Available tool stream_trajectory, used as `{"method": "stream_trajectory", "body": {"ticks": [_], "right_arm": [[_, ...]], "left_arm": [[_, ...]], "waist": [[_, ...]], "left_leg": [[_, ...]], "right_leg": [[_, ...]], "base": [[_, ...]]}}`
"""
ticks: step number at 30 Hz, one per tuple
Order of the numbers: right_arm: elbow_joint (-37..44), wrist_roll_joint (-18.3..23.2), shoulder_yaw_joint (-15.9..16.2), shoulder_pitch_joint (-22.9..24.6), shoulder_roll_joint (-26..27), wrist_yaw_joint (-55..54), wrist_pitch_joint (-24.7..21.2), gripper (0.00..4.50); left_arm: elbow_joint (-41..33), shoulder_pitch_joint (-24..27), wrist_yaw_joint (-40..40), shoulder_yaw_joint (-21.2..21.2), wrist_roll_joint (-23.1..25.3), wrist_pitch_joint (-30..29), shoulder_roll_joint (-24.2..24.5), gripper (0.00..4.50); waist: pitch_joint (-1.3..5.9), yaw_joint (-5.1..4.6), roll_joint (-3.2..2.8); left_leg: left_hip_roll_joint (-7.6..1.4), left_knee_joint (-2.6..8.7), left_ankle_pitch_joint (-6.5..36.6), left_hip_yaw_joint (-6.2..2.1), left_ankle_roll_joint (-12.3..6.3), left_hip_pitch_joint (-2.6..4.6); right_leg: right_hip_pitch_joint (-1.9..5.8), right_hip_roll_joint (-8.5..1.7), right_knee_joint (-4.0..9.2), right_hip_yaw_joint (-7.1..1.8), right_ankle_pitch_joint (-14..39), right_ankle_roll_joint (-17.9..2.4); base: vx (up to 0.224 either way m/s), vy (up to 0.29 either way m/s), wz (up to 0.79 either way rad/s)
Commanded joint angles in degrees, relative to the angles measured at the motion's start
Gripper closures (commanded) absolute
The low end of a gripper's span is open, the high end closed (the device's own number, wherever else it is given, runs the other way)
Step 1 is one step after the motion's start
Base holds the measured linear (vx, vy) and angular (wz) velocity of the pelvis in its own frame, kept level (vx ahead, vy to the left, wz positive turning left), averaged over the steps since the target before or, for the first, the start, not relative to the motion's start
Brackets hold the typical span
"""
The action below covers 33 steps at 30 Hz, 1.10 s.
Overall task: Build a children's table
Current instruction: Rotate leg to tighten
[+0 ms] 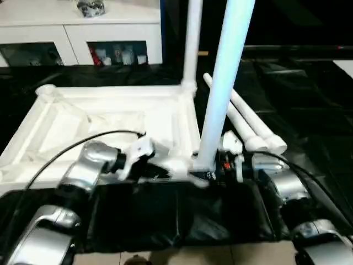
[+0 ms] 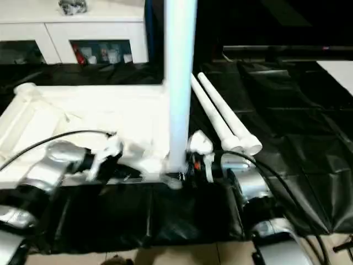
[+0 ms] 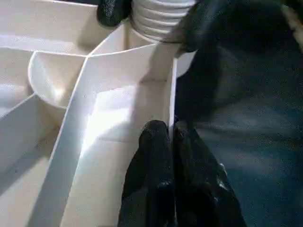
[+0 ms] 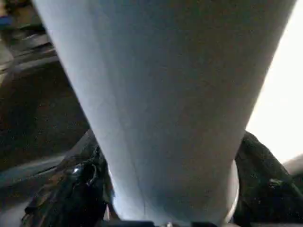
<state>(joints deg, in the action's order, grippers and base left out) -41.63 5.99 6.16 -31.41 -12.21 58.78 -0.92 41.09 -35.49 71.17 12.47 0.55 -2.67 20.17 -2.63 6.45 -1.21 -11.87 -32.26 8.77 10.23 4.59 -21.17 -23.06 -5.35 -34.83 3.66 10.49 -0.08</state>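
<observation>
A: Tabletop (image 1: 66,118) status? Where are we?

B: Upside down on the black sheet (image 1: 309,110), ribbed underside up, in front of us. White cabinet (image 1: 83,33) behind it.

A: Legs?

B: We see four. One (image 1: 192,44) stands upright in the far right corner socket. One (image 1: 223,83) stands upright at the near right corner. Two spare legs (image 1: 248,118) lie side by side on the sheet, just right of the top, touching each other.

A: Near leg seated?

B: Can't tell. Left wrist view shows its ribbed end (image 3: 158,16) at the corner socket, but not how deep it sits.

A: Right gripper (image 4: 165,189)?

B: We have one black finger on either side of the near leg, low on the tube, right above the socket. Fingers (image 4: 71,189) sit against or just off the tube; we can't tell whether they actually clamp it.

A: Left gripper (image 3: 168,137)?

B: Fingers nearly closed, the rim wall between them. Tips rest at the thin rim wall of the tabletop, just short of the near right corner, one finger inside the rim and the other over the sheet side.

A: Left arm?

B: Silver forearm (image 1: 83,171) reaches in over the near edge of the top, black cable (image 1: 71,146) looping over it.
</observation>
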Motion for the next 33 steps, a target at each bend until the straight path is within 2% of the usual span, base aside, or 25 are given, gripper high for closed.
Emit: {"method": "stream_trajectory", "body": {"ticks": [1, 2, 3, 5, 6, 9, 11, 13, 15, 20, 22, 25, 27, 28, 29, 31, 33], "right_arm": [[-4.3, -1.7, 0.3, -0.7, 3.5, -9.9, -0.7, 1.73], [-5.3, -1.7, -0.3, -1.0, 4.2, -12.4, -0.9, 1.73], [-8.1, -1.5, -2.2, -2.3, 6.9, -20.4, -1.6, 1.73], [-9.0, -1.4, -2.9, -2.7, 8.0, -23.7, -1.9, 1.74], [-10.6, -1.6, -3.6, -3.5, 9.9, -28.1, -2.0, 1.74], [-12.9, -1.4, -4.8, -4.8, 12.5, -33.3, -2.1, 1.74], [-15.4, -1.9, -5.4, -5.9, 15.1, -36.4, 1.0, 1.74], [-16.1, -2.4, -5.3, -6.4, 15.6, -36.5, 2.1, 1.04], [-16.7, -2.8, -5.2, -6.7, 15.8, -36.7, 2.8, 1.04], [-15.8, -3.9, -4.2, -6.4, 14.2, -34.4, 4.9, 0.61], [-15.6, -4.5, -3.9, -6.3, 13.0, -33.0, 6.4, 0.61], [-14.0, -4.1, -3.0, -5.5, 10.3, -25.0, 8.3, 0.61], [-11.3, -3.5, -1.2, -4.1, 7.8, -17.1, 8.5, 0.61], [-11.3, -3.5, -1.2, -4.1, 7.8, -17.1, 8.5, 0.61], [-9.5, -2.8, -0.4, -3.2, 6.5, -12.4, 8.2, 0.61], [-7.1, -2.0, 0.7, -2.1, 4.5, -6.3, 7.7, 0.61], [-5.5, -1.3, 1.4, -1.5, 3.1, -1.8, 6.8, 0.61]], "left_arm": [[1.2, -2.7, -8.5, -3.1, -2.0, -2.4, -4.2, 4.50], [1.5, -3.0, -10.0, -3.3, -1.9, -2.8, -5.0, 4.50], [1.7, -3.8, -14.2, -3.2, -1.1, -3.3, -7.2, 4.50], [1.7, -4.0, -15.6, -3.0, -0.6, -3.3, -8.1, 4.50], [1.8, -4.3, -18.4, -2.6, 0.3, -3.6, -9.5, 4.50], [1.9, -4.5, -21.4, -1.8, 1.8, -3.4, -11.0, 4.50], [2.3, -4.6, -23.5, -0.3, 3.7, -2.7, -12.2, 4.50], [2.3, -4.5, -24.0, -0.2, 3.8, -3.0, -12.5, 4.50], [2.1, -4.2, -23.9, -0.1, 3.8, -3.1, -12.4, 4.50], [0.3, -2.4, -19.6, 0.2, 3.1, -1.3, -10.4, 4.50], [-0.8, -1.6, -16.5, 0.0, 2.1, -0.4, -9.5, 4.50], [-3.1, -0.3, -10.5, -0.1, 0.0, -0.2, -7.7, 4.50], [-4.1, 0.4, -6.3, -0.1, -1.5, 0.5, -6.2, 4.50], [-4.1, 0.4, -6.3, -0.1, -1.5, 0.5, -6.2, 4.50], [-4.4, 0.5, -4.4, -0.1, -2.1, 0.8, -5.4, 4.50], [-4.9, 0.8, -1.5, -0.1, -2.8, 1.0, -4.2, 4.50], [-5.2, 0.8, 0.3, -0.1, -3.2, 1.0, -3.3, 4.50]], "waist": [[3.05, -0.22, 0.85], [3.04, -0.24, 0.83], [3.10, -0.37, 0.69], [3.15, -0.63, 0.78], [3.18, -0.74, 0.47], [3.32, -0.91, 0.44], [3.40, -0.97, 0.30], [3.41, -1.04, 0.16], [3.37, -1.14, 0.26], [3.38, -1.07, 0.20], [3.50, -1.20, 0.27], [3.65, -1.14, 0.29], [3.64, -0.78, 0.11], [3.67, -0.70, 0.16], [3.70, -0.64, 0.13], [3.68, -0.40, 0.19], [3.48, -0.24, 0.29]], "left_leg": [[-0.96, 3.84, 18.0, -0.20, 0.26, 0.82], [-0.96, 3.85, 18.4, -0.24, 0.47, 0.92], [-0.98, 3.81, 18.5, -0.29, 0.45, 0.99], [-0.87, 3.88, 18.5, -0.36, 0.41, 0.99], [-0.92, 3.89, 18.3, -0.32, 0.37, 0.90], [-0.86, 3.86, 17.2, -0.27, -0.15, 0.65], [-0.84, 3.86, 17.3, -0.31, -0.04, 0.66], [-0.83, 3.87, 17.9, -0.31, -0.19, 0.58], [-0.80, 3.91, 18.6, -0.31, -0.35, 0.59], [-0.89, 3.98, 19.6, -0.40, -0.60, 0.59], [-0.89, 3.93, 18.1, -0.34, -0.84, 0.36], [-0.89, 3.70, 16.5, -0.20, -1.74, 0.33], [-1.03, 3.45, 15.0, 0.04, -3.03, 0.27], [-0.97, 3.36, 14.5, 0.08, -3.26, 0.19], [-1.08, 3.38, 13.9, 0.06, -3.45, 0.16], [-1.11, 3.28, 14.3, 0.09, -3.94, 0.25], [-1.20, 3.44, 15.6, 0.10, -3.99, 0.31]], "right_leg": [[2.32, -3.18, 4.95, -2.05, 21.7, -10.9], [2.23, -3.24, 5.11, -2.07, 23.0, -10.3], [2.15, -3.29, 5.26, -2.17, 23.7, -9.7], [2.12, -3.14, 5.43, -2.09, 24.0, -9.2], [2.04, -3.03, 5.39, -2.19, 22.5, -9.2], [2.20, -2.80, 5.05, -2.16, 19.0, -9.7], [2.22, -2.84, 4.98, -2.06, 18.4, -10.0], [2.27, -2.81, 4.98, -2.04, 17.8, -10.0], [2.30, -2.71, 5.00, -2.01, 17.7, -10.2], [2.29, -2.87, 5.14, -2.02, 18.7, -10.0], [2.47, -2.81, 4.82, -2.06, 16.1, -10.5], [2.66, -2.72, 4.49, -2.05, 12.7, -11.7], [2.72, -2.43, 4.14, -1.97, 9.0, -13.0], [2.85, -2.37, 3.98, -1.91, 8.2, -13.1], [2.87, -2.41, 3.77, -1.91, 7.2, -13.5], [2.97, -2.36, 3.74, -1.86, 7.3, -13.9], [2.82, -2.44, 4.03, -1.90, 9.6, -13.8]], "base": [[0.000, 0.000, 0.00], [0.000, 0.000, 0.00], [0.000, 0.000, 0.00], [0.000, 0.000, 0.00], [0.000, 0.000, 0.00], [0.000, 0.000, 0.00], [0.000, 0.000, 0.00], [0.000, 0.000, 0.00], [0.000, 0.000, 0.00], [0.000, 0.000, 0.00], [0.000, 0.000, 0.00], [0.000, 0.000, 0.00], [0.000, 0.000, 0.00], [0.000, 0.000, 0.00], [0.000, 0.000, 0.00], [0.000, 0.000, 0.00], [0.000, 0.000, 0.00]]}}
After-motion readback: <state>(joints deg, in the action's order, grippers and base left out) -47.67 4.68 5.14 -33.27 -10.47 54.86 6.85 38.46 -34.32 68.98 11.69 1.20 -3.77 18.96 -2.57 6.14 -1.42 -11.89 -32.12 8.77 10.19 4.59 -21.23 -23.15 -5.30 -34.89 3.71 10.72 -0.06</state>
